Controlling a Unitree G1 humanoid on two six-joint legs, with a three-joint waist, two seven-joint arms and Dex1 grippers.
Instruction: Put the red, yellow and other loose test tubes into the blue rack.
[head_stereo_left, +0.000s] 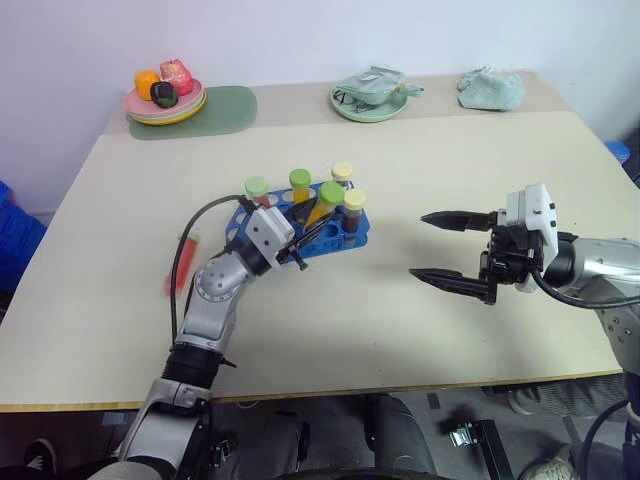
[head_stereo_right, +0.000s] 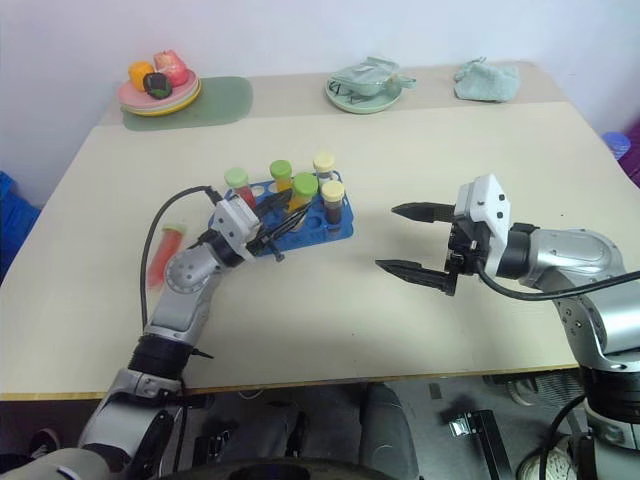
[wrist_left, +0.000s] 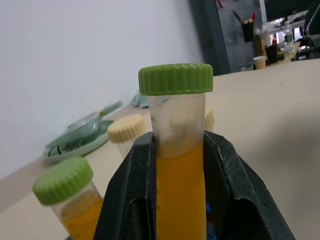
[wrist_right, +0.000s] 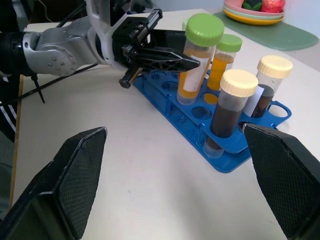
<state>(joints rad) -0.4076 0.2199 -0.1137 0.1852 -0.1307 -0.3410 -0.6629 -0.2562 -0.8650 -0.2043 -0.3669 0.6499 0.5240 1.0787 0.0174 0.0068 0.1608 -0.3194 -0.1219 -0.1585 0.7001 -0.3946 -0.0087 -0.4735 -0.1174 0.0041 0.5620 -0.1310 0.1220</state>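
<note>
Right wrist view: left claw (wrist_right: 192, 62) pinches yellow tube (wrist_right: 197, 60) over blue rack (wrist_right: 225, 150).

The rack (wrist_right: 227, 160) is blue. The held tube (wrist_right: 196, 60) has yellow liquid and a green cap. The fingers (wrist_right: 167, 57) are black.

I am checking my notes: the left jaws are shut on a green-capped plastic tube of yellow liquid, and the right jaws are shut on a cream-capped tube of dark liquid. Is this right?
Not quite. The right gripper holds nothing: the head views show its jaws wide open and apart from the blue plastic rack. The left gripper is indeed shut on the green-capped plastic tube of yellow liquid.
</note>
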